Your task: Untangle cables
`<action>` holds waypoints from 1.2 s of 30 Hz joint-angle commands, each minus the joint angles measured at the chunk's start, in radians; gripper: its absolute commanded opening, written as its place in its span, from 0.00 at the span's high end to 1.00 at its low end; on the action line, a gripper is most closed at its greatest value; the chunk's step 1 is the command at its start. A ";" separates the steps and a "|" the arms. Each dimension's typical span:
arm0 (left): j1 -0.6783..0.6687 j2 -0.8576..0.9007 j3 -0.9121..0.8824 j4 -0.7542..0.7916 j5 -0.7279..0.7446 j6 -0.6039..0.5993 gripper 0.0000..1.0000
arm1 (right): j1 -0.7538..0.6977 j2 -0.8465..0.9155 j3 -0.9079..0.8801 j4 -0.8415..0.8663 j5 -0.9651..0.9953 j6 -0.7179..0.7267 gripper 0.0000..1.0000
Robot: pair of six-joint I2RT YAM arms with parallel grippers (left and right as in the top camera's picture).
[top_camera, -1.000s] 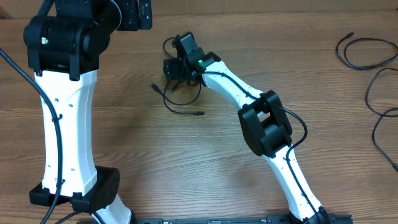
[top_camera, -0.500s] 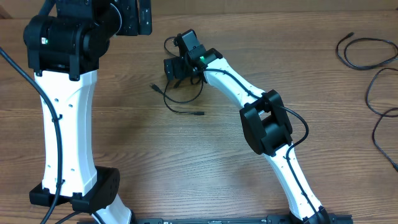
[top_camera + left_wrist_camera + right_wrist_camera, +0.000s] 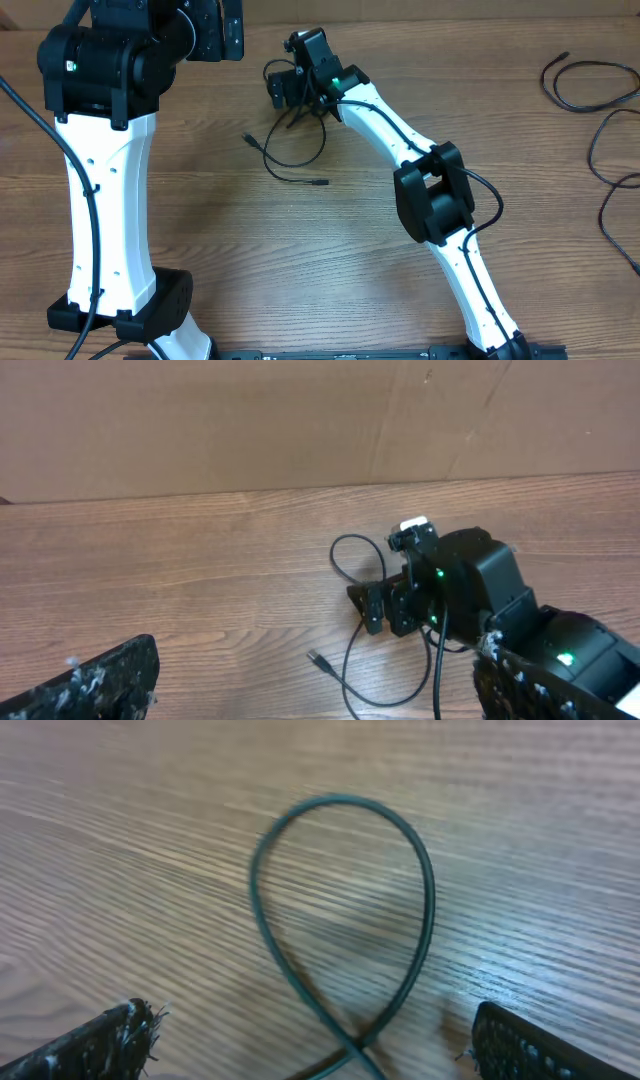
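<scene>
The right claw (image 3: 308, 1025) hung low over the table (image 3: 120, 840), its fingers (image 3: 95, 1045) spread wide and nothing pinched between them. Just ahead of it, inside the gap, lay a loop (image 3: 345, 802) of the cable (image 3: 300, 180). The loop was a flat teardrop whose round end pointed straight away from the claw, with its crossing close in, almost level with the fingertips. Its long axis thus ran along the claw's own line of reach. I judged that a short push forward and a squeeze would catch one strand near the crossing. The wide stance seemed meant for that, since it straddled both strands and left either free to be picked.

From the crossing the cable passed back beneath the claw and out of the wrist view. From overhead the rest lay in slack curves behind and beside the claw, though I could not tell on which side of it. A plug (image 3: 321, 183) ended the cable at its far end, well apart from the fingers.

The left claw (image 3: 315, 682) was spread too and empty. It hovered high and well apart from the right one, facing it, probably to keep clear while ready to pin a strand.

The other cables (image 3: 590, 85) lay far behind the right claw, touching none of this one
</scene>
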 commanded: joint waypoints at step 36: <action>-0.001 -0.033 0.003 -0.069 0.001 0.053 0.00 | -0.483 -0.523 0.024 -0.660 0.017 -0.179 0.96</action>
